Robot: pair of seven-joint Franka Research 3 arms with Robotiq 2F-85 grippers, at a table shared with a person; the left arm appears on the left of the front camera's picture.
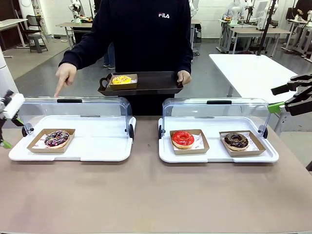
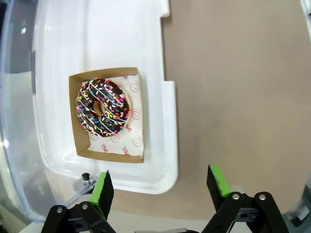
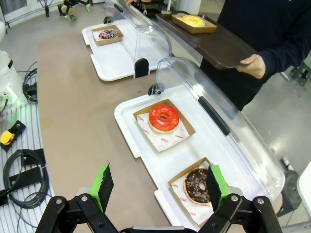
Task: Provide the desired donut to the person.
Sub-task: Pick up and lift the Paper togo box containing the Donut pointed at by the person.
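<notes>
The person [image 1: 146, 34] stands at the far side and holds a dark tray [image 1: 151, 85] bearing a yellow donut [image 1: 121, 80]. Their other hand [image 1: 64, 77] points down at the left display case. That case holds a chocolate donut with coloured sprinkles [image 1: 57, 138] [image 2: 103, 107] in a cardboard tray. A red-glazed donut [image 1: 183, 139] [image 3: 164, 117] and a chocolate donut [image 1: 236, 141] [image 3: 198, 185] lie in the right case. My left gripper [image 1: 9, 131] [image 2: 160, 187] hovers open just outside the sprinkle donut's case. My right gripper [image 1: 273, 99] [image 3: 159, 184] hangs open above the right case's end.
Both cases are white trays [image 1: 97, 146] [image 1: 214, 153] with clear lids [image 1: 78, 109] [image 1: 214, 112] swung up at the far side. Bare brown tabletop [image 1: 146, 195] stretches in front of them. Cables and a yellow switch [image 3: 7, 137] lie beside the table.
</notes>
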